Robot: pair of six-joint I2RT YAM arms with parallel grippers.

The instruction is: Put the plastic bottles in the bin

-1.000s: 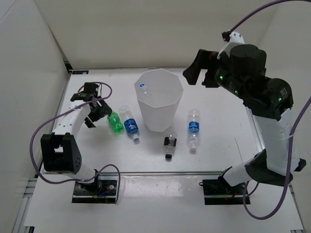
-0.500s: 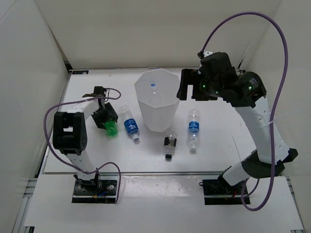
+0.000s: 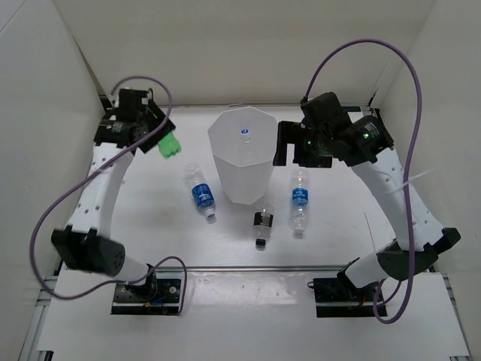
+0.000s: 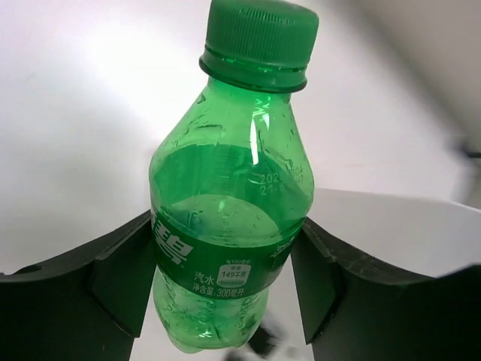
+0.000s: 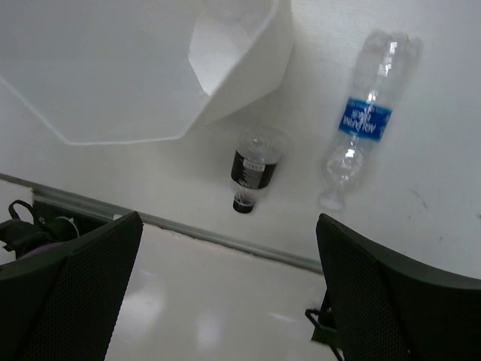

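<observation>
green bottle (image 4: pixel 233 188) sits pinched at its label in the left claw (image 4: pixel 225 282), with the bin (image 3: pixel 240 180) off to that claw's right; letting go short would likely drop it on the bench (image 3: pixel 150 226). right claw (image 3: pixel 289 143), wide and empty beside the bin, could collide.

A white tabletop (image 3: pixel 150 226) spreads beneath the right fingers (image 5: pixel 391 301), a grey metal rail (image 5: pixel 225 239) edging it between them; plain white panel walls (image 3: pixel 225 53) rise beyond, under soft, even light

Glossy translucent plastic green bottle (image 4: pixel 233 218); matt papery white bin (image 3: pixel 244 169).
</observation>
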